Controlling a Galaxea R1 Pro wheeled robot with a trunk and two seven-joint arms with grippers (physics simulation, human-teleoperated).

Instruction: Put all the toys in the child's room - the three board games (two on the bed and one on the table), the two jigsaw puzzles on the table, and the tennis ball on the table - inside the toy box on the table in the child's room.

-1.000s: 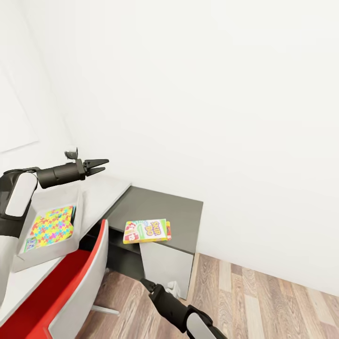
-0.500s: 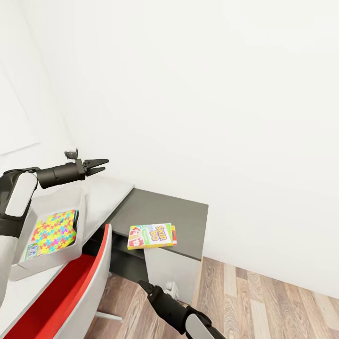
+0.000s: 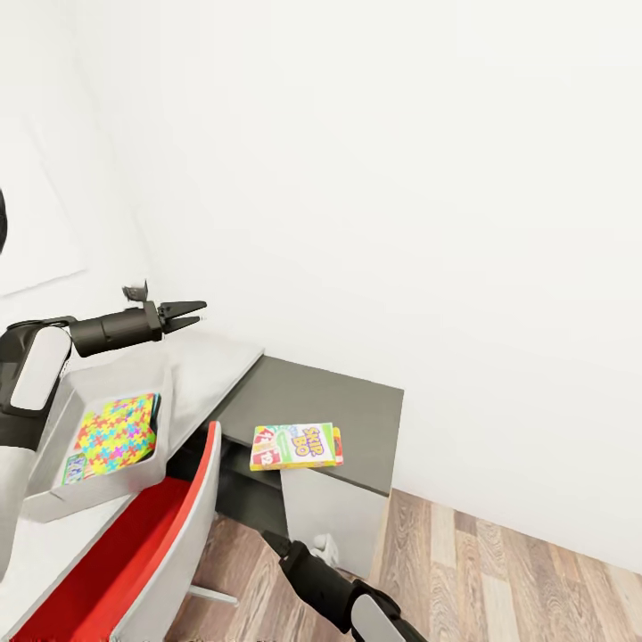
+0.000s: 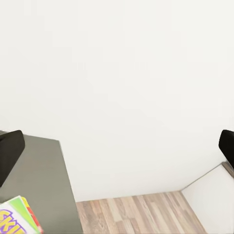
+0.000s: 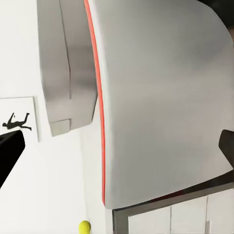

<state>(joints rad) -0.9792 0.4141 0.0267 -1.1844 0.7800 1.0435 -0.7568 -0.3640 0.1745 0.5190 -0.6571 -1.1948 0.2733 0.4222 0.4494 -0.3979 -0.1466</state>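
The left gripper (image 3: 189, 314) hangs in the air above the far end of the toy box (image 3: 53, 490), its jaws parted a little and holding nothing; in the left wrist view the two dark fingertips (image 4: 9, 153) stand wide apart at the picture's edges. The left arm reaches level from the left, pointing right toward the wall. The right gripper (image 3: 270, 539) is low and near, in front of the cabinet, its arm rising from the bottom edge; in the right wrist view its fingertips (image 5: 10, 151) are far apart, jaws wide and empty.

One jigsaw puzzle (image 3: 116, 433) lies flat in the toy box on the pale tabletop (image 3: 209, 370), with the edge of another flat thing showing under its near-left corner. One board game (image 3: 297, 446), yellow-green with big letters, lies flat on the dark-grey cabinet top (image 3: 312, 401) at its near edge, long axis running left to right. One tennis ball (image 5: 85, 226) shows in the right wrist view beyond the red chair (image 3: 169, 526). One athlete-silhouette poster (image 5: 17, 121) hangs on the wall.
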